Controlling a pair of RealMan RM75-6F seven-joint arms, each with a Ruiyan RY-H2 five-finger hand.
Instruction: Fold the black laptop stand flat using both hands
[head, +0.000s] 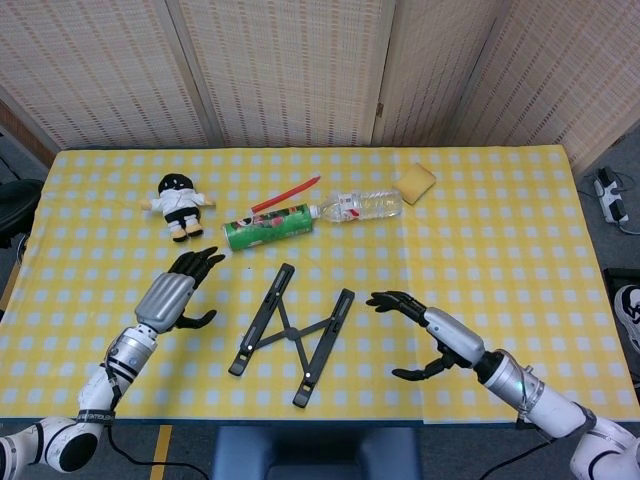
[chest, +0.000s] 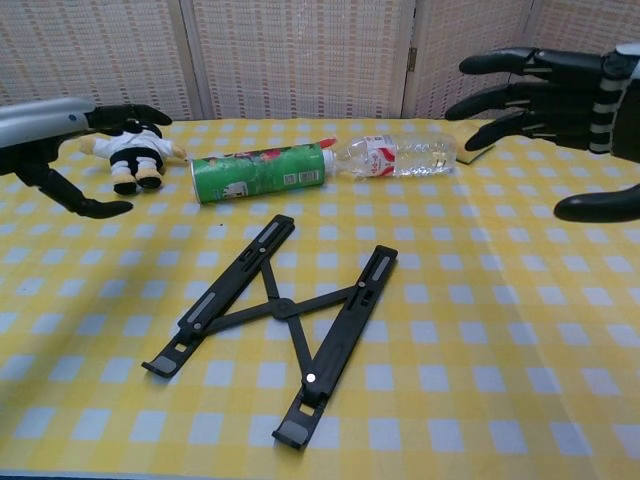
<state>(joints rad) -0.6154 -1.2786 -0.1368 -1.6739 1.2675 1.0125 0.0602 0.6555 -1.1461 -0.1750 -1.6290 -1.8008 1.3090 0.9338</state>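
The black laptop stand (head: 293, 335) (chest: 280, 312) lies flat on the yellow checked tablecloth, its two rails roughly parallel and joined by crossed links. My left hand (head: 176, 293) (chest: 60, 140) hovers to the left of the stand, fingers apart, holding nothing. My right hand (head: 420, 330) (chest: 560, 110) hovers to the right of the stand, fingers spread, also holding nothing. Neither hand touches the stand.
Behind the stand lie a green can (head: 268, 226) (chest: 262, 171) on its side, a clear plastic bottle (head: 360, 205) (chest: 400, 153), a red pen (head: 286, 194), a yellow sponge (head: 416, 183) and a small doll (head: 178, 204) (chest: 130, 150). The table's front edge (head: 330, 420) is close to the stand.
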